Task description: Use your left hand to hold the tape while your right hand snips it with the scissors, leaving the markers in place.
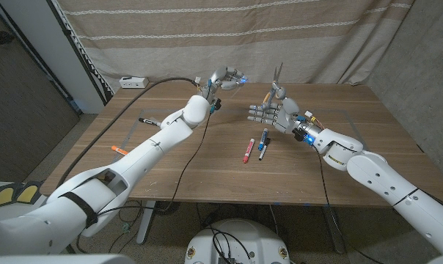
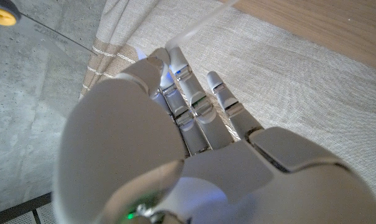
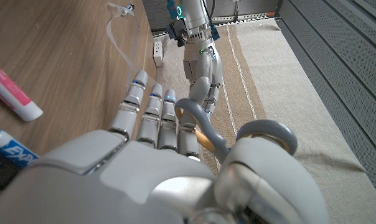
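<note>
While the left hand pinches the tape aloft, right hand grips scissors.
Tape strip hangs over the surface's far side, left of the upright blades; markers lie nearer.

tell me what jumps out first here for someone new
The right robot hand holds grey scissors upright above the table's far middle. The left robot hand is raised opposite it with a pale strip of tape at its fingertips. Three markers lie on the wooden table just below.
</note>
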Robot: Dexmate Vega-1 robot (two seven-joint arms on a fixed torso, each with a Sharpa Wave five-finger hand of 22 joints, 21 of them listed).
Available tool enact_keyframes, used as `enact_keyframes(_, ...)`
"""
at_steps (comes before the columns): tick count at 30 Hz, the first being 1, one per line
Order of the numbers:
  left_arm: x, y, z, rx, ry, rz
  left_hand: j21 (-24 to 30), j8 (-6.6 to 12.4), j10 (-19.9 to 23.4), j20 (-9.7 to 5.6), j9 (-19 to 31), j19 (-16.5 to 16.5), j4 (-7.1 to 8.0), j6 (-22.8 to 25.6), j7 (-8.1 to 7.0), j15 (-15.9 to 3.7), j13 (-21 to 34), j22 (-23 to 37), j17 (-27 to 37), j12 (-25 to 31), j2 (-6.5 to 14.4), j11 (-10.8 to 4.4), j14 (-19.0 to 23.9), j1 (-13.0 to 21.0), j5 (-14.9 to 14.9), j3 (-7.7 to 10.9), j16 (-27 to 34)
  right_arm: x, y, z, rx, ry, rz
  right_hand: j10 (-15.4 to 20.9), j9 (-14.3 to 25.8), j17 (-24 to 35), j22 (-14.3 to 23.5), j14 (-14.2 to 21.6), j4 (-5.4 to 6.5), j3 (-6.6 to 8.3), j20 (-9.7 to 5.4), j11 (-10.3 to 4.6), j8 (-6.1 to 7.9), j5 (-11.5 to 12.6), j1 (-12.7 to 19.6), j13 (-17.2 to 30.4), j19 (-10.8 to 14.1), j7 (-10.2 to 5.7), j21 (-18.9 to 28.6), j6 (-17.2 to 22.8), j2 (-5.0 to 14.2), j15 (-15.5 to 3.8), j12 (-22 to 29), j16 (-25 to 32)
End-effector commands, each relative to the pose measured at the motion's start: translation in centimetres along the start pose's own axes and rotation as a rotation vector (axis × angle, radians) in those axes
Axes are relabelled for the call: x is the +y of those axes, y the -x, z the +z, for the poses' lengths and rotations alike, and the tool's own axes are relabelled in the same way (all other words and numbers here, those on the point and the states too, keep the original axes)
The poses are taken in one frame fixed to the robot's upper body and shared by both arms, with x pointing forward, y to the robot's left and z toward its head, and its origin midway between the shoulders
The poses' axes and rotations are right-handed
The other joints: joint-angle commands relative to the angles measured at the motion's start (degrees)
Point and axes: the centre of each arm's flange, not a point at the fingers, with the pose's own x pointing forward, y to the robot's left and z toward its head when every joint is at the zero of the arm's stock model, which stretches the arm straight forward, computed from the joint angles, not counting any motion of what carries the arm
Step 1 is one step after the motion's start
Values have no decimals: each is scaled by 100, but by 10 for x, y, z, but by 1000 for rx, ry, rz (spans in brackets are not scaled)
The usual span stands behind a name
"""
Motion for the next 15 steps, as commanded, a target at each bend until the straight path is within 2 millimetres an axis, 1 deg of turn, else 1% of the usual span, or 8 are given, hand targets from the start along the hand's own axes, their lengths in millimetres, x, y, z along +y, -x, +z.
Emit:
enact_keyframes(1,3,-6,0,5,60,5,30,27,-2,-740,30,-33,3,-8,-17,-58,29,-1,202,37,9,-22,18,49,31,-11,15,-1,3,-1,-1,9,-12,-32,-31,13,16,-17,-13,-11,2,-4,-31,-30,32,22,-6,192,-26,-43,55,15,-22,-35)
enact_keyframes(9,5,-9,-1,7,96,0,36,28,-3,-739,37,-41,5,-29,-13,-57,36,-3,210,36,19,-24,14,59,33,-28,11,-1,5,-1,2,9,-18,-32,-108,13,16,-21,-14,-11,3,-1,-78,-31,35,22,-14,192,-31,-25,58,18,-17,-35)
enact_keyframes(12,5,-8,6,-30,33,29,37,33,-4,-738,41,-43,6,-26,-12,-57,36,-4,212,35,21,-25,13,61,33,-33,10,-1,5,-1,4,9,-17,-37,-140,13,16,-19,-14,-12,3,3,-95,-32,35,22,-17,190,-32,-12,58,18,-17,-34)
enact_keyframes(15,5,-10,10,-46,53,15,40,35,0,-738,39,-45,7,-24,-6,-57,43,-5,216,39,24,-24,13,64,33,-42,9,-1,4,-2,7,9,-13,-39,-149,12,16,-19,-15,-12,3,3,-99,-32,36,22,-17,191,-33,0,60,22,-17,-33)
